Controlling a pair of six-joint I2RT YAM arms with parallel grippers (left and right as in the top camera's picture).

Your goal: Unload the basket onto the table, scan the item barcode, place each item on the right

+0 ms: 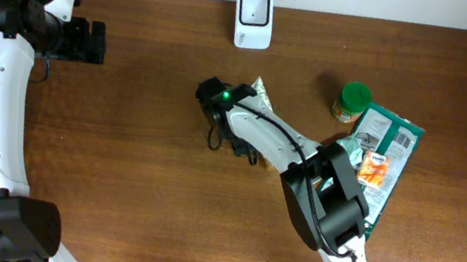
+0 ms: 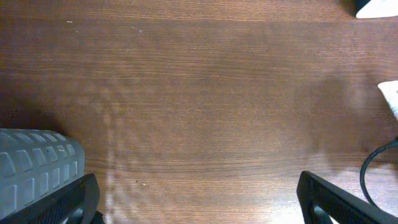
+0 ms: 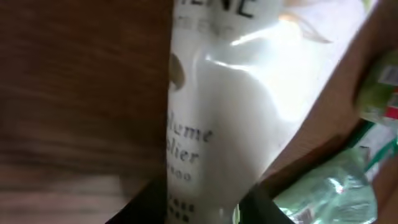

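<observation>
- While the wooden table [image 1: 132, 181] lies mostly bare, the goods sit on its right side. A flat green packet [image 1: 396, 143] lies there with a small orange sachet [image 1: 376, 171] on top, and a green-lidded jar [image 1: 352, 101] stands just beside it.
- The white scanner [image 1: 253, 18] stands at the far edge, near the middle and well apart from that pile.
- The left gripper [image 1: 95, 41] hovers over bare wood at the far left, with its jaws spread wide and nothing between them.
- The right gripper [image 3: 202, 208] is out over the middle of the table, between the pile and the scanner.
- The white tube [image 3: 230, 112], seen in the right wrist view, runs lengthways through that gripper. It fills the gap between the dark fingers [image 3: 146, 208], which are easing open.
- The tube looks light, glossy and soft-walled. It would probably dent under a hard squeeze and slide through a loose one.
- The best hold is likely across the fuller body near the cap end, where the wall has some backing, not on the flat crimped tail.
- No barcode shows on the printed face in view, so it is probably on the far side. The grip should leave that face uncovered and allow a roll of the wrist toward the scanner.
</observation>
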